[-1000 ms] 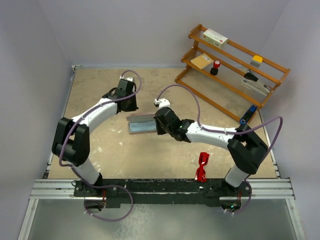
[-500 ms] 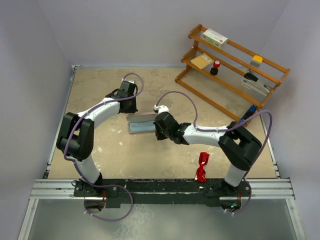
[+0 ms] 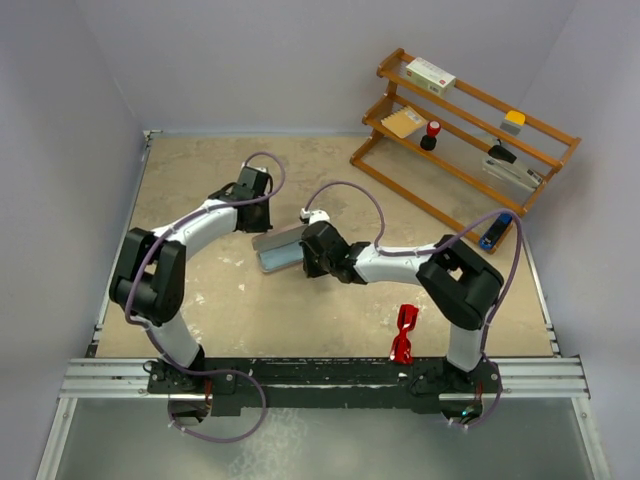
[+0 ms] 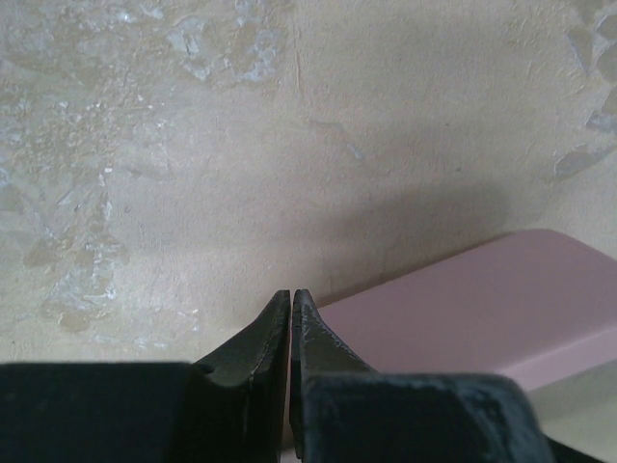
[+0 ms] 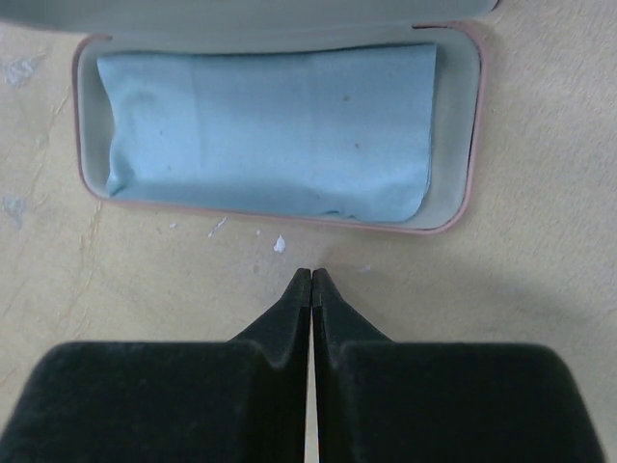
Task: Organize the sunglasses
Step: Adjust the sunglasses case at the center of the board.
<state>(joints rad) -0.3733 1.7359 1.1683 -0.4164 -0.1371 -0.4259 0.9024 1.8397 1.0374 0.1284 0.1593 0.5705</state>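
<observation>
The red sunglasses [image 3: 404, 334] lie folded near the table's front edge, right of centre, far from both grippers. The pale pink case [image 3: 280, 250] lies open mid-table with a light blue cloth [image 5: 270, 130] inside. My right gripper [image 5: 311, 277] is shut and empty, its tips just short of the case's near rim [image 5: 289, 220]. In the top view it [image 3: 306, 256] sits at the case's right end. My left gripper [image 4: 291, 297] is shut and empty, just behind the pink lid [image 4: 472, 313]; in the top view it [image 3: 262, 216] is behind the case.
A wooden rack [image 3: 460, 140] stands at the back right with a box, a packet, a red-capped item and other small things on its shelves. A blue object [image 3: 492, 232] lies by the rack's front end. The walls close in on the left and right.
The right gripper has moved left along the case's near side, and the case has turned slightly, its right end going back. The left gripper has shifted a little toward the table's front, nearer the lid.
</observation>
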